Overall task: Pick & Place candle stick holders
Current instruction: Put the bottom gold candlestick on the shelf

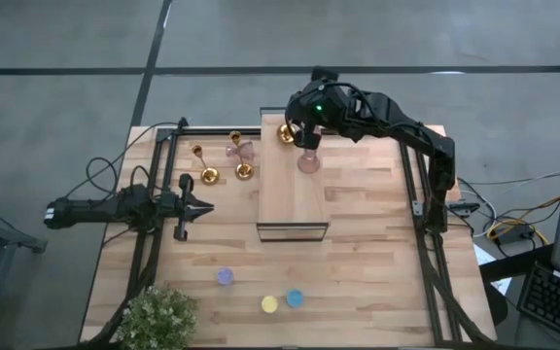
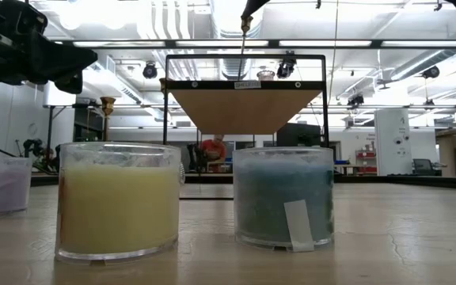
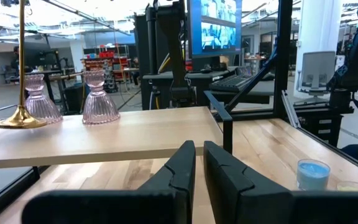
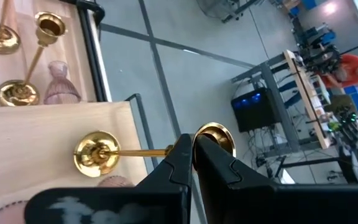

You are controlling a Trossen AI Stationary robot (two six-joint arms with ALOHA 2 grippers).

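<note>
The right pincer (image 4: 193,163) is shut at the top cup of a gold candle stick holder (image 4: 98,153), whose round base stands on the far end of the long wooden block (image 1: 291,190). The left pincer (image 1: 207,207) waits pressed together, empty, over the bench (image 1: 377,272) at left.

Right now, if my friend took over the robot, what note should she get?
Right gripper: shut on a gold holder standing on the wooden block.
Left gripper: holds nothing, waiting left of the block.
Done: two pink holders on the block, beside the gold one.
Left: two gold holders and one pink one on the table; three small cups near the plant.
</note>
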